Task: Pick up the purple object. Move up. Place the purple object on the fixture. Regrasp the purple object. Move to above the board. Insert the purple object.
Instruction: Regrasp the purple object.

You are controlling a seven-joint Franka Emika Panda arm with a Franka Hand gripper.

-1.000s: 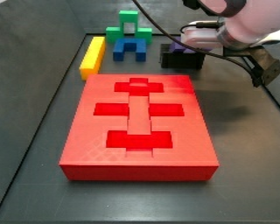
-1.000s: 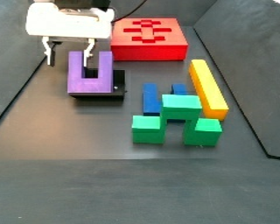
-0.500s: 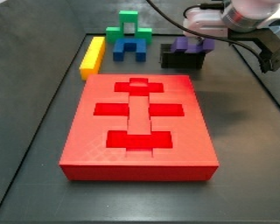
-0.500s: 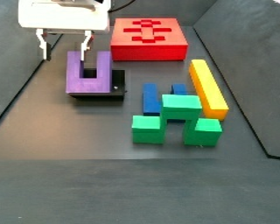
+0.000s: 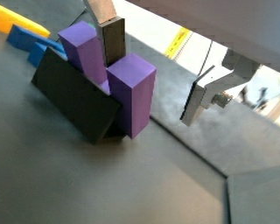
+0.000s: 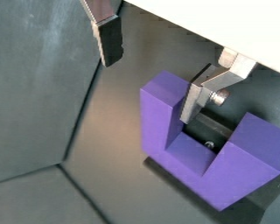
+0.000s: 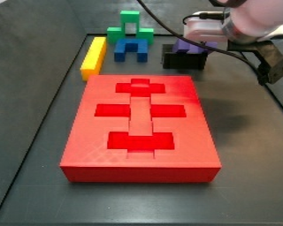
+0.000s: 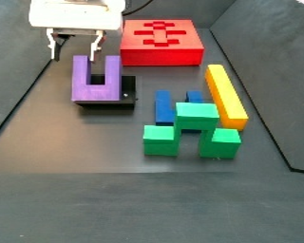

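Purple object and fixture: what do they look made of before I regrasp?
Purple object: probably matte plastic, with flat uniform colour and crisp edges. Fixture: dark matte, plastic or metal, unclear. The open gripper hovers above them, fingers silver metal.

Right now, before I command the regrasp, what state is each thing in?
hand: open, above the purple object, holding nothing
purple object: resting on the fixture, prongs pointing up, not gripped
fixture: on the floor, carrying the purple object
board: flat on the floor, recesses unfilled
yellow bar: lying flat
blue block: on the floor beside the green blocks
green blocks: on the floor near the yellow bar
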